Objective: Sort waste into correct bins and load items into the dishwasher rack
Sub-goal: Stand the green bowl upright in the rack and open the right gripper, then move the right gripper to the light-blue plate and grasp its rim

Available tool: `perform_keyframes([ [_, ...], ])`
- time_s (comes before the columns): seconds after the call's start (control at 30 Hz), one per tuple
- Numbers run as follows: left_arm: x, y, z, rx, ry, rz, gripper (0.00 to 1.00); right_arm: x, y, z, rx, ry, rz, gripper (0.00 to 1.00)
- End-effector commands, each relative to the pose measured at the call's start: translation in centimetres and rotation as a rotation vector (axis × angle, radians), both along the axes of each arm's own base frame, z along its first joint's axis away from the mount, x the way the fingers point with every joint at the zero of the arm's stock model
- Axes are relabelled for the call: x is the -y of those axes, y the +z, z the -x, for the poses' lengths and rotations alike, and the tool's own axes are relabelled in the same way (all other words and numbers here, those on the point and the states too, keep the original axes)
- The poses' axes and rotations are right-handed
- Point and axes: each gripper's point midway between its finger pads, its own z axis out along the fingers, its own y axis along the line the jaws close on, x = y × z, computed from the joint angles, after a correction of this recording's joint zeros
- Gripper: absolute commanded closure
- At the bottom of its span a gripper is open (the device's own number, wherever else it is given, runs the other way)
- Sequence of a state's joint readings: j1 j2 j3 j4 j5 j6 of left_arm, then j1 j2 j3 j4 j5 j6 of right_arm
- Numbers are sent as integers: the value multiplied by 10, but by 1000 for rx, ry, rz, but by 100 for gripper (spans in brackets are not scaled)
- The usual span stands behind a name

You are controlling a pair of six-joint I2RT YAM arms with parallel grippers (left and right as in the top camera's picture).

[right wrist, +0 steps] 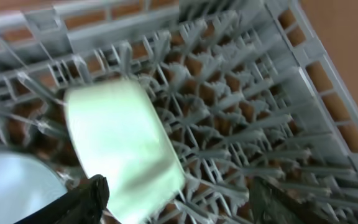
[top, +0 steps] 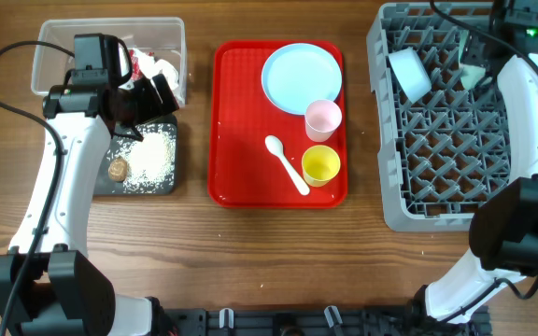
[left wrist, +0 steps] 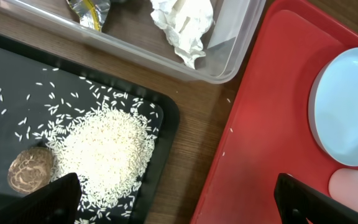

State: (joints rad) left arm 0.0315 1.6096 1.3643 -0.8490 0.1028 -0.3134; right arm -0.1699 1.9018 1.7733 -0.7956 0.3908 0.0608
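Observation:
My left gripper is open and empty, hovering over the gap between the black tray and the red tray; in the overhead view it is by the clear bin. The black tray holds spilled rice and a brown round piece. My right gripper is partly open above the grey dishwasher rack, with a pale green cup lying in the rack by its left finger. A light blue bowl also sits in the rack.
The clear bin holds crumpled paper and a foil wrapper. The red tray carries a light blue plate, a pink cup, a yellow cup and a white spoon.

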Motion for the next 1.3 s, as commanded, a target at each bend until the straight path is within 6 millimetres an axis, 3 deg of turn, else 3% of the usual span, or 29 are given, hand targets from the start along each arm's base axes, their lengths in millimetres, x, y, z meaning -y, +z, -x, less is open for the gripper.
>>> perform_keyframes([
  [0.0,0,1,2,2,9,11,0,-6,6,-15,87,-9,-41,25],
  [0.23,0,1,3,-2,8,12,0,0,-20,-21,57,-47,-52,25],
  [0.43,0,1,3,-2,8,12,0,-4,-52,-6,-77,-38,-72,26],
  [0.73,0,1,3,-2,8,12,0,-8,-54,-1,-100,-28,-92,20],
  [0.97,0,1,3,-2,8,12,0,24,-61,21,-120,-146,-141,20],
  [1.03,0,1,3,-2,8,12,0,27,-61,24,-126,-153,-143,14],
  [1.1,0,1,3,-2,8,12,0,25,-59,22,-120,-147,-146,0],
  [1.2,0,1,3,-2,8,12,0,19,-36,17,-65,-129,-134,0],
  [1.27,0,1,3,-2,9,12,0,12,-4,11,21,-105,-118,0],
])
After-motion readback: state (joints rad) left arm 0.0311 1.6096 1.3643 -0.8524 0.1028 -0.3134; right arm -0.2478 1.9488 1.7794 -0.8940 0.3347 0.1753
